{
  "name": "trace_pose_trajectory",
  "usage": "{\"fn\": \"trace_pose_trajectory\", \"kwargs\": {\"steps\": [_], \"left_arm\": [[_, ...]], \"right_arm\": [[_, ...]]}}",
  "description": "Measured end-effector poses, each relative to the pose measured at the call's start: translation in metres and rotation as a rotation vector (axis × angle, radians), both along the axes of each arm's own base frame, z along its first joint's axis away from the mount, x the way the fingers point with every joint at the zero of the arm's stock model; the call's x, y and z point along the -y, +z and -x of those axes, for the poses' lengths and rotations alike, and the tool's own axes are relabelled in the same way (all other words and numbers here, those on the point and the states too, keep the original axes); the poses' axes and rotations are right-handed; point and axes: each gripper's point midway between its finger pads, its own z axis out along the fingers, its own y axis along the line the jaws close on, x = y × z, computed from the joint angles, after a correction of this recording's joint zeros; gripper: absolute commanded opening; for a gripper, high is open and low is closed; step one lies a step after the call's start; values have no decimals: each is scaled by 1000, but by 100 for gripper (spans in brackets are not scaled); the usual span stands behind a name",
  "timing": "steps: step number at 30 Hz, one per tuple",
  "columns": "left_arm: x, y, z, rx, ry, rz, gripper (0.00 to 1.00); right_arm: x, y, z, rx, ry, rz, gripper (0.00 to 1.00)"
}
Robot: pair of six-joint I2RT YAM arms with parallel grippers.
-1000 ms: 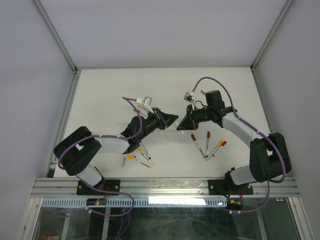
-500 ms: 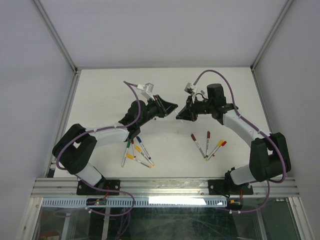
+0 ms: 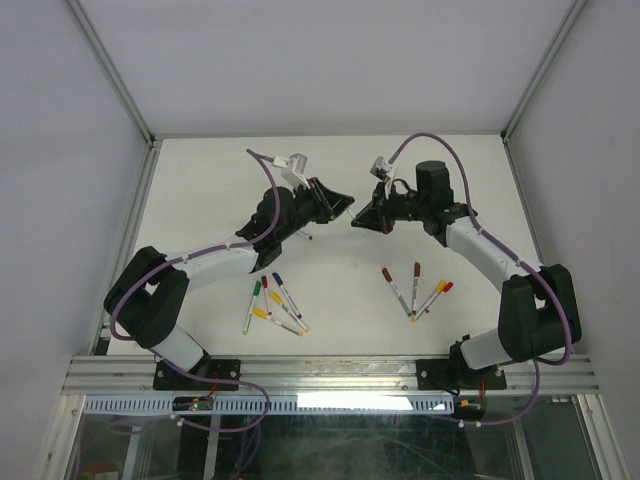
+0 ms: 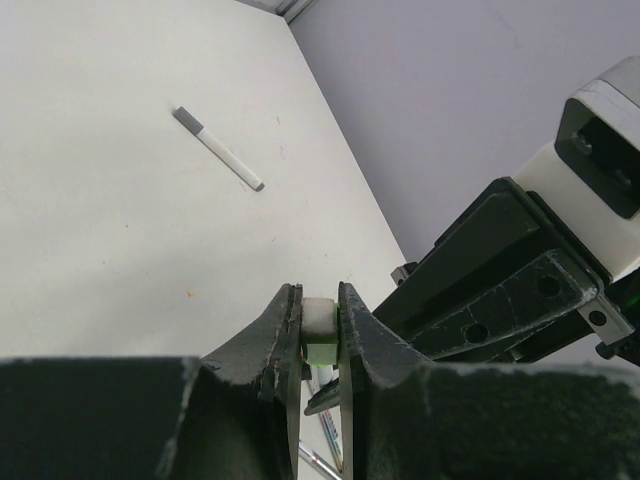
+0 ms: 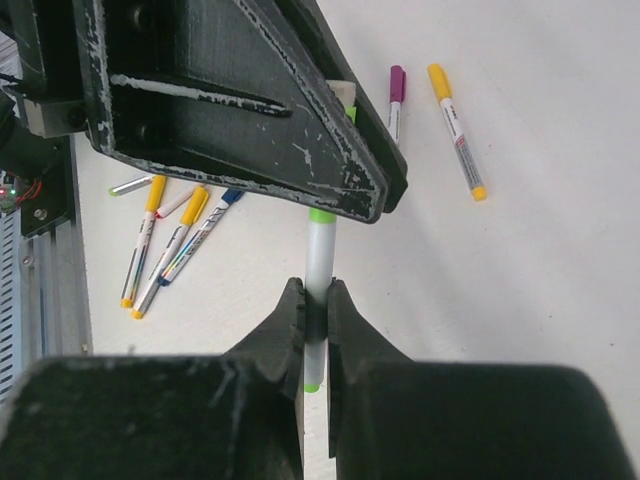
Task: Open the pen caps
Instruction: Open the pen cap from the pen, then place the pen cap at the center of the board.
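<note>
Black left hand (image 3: 345,208), black right hand (image 3: 358,225), green pen cap (image 4: 321,351), white pen barrel (image 5: 318,255)

White table (image 3: 200,180) fills the middle, evenly lit; pale grey back wall (image 3: 330,60) up at 12 o'clock; matching side panels at 9 o'clock (image 3: 50,200) and 3 o'clock (image 3: 595,180); slim metal posts (image 3: 110,70) climb from the far corners at 11 and 1; aluminium rail (image 3: 330,372) spans the near edge at 6 o'clock; bright light strip (image 3: 350,400) glints just below it, above a clear glass panel (image 3: 330,445).
</note>
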Motion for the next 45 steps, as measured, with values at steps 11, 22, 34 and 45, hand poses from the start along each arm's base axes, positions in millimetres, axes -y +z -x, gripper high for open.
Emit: {"fn": "trace_pose_trajectory", "kwargs": {"steps": [11, 22, 34, 45], "left_arm": [[-6, 12, -10, -1, -12, 11, 0], [-10, 16, -16, -63, 16, 60, 0], [-170, 138, -114, 238, 646, 277, 0], [-111, 108, -102, 189, 380, 210, 0]], "right_arm": [[-2, 10, -10, 58, -12, -15, 0], [-3, 16, -15, 85, -20, -25, 0], [18, -51, 61, -356, 31, 65, 0], [67, -56, 13, -372, -282, 109, 0]]}}
